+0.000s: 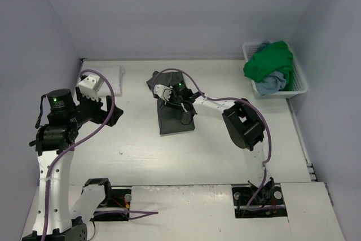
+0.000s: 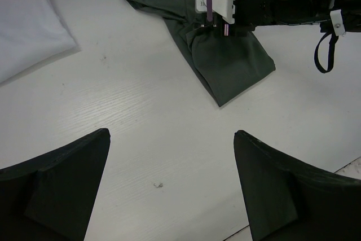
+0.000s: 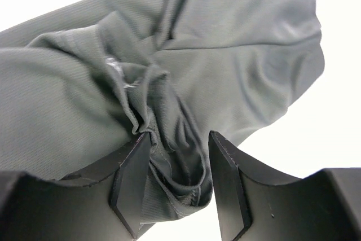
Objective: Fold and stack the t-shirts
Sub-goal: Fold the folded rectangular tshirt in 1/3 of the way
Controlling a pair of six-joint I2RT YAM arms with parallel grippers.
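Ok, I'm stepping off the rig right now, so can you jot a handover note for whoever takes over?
Left gripper: open, empty, hovering over bare table.
Right gripper: open, low on the dark olive-grey shirt, with a bunched fold between its fingers.
Things: white shirt lies folded at the far left. The dark shirt is mid-table, partly folded and rumpled at its far end. The green shirt and light blue shirt are piled in the basket, far right.
Done: the white one, it seems.
Left: finish the dark shirt, stack it, then fold green and blue.
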